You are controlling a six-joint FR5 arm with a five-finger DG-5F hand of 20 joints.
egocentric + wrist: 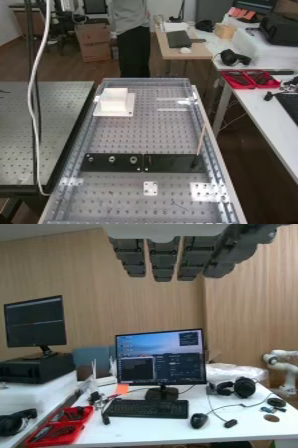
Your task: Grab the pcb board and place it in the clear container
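Dark grey fingers of the hand (163,261) hang straight and side by side in the wrist view, the hand open with nothing between them. On the far left of the perforated bench in the high view, a white block (114,98) rests on a flat white plate (124,111). A small white square piece with dark holes (150,188) lies near the middle of the bench's near part. I cannot tell which thing is the pcb board or the clear container.
A black strip (174,163) with round fittings crosses the bench (149,137), and a thin stick (201,139) rises at its right end. Red trays (249,79) sit on the white side table. The wrist view faces a monitor (161,359) and keyboard (148,408).
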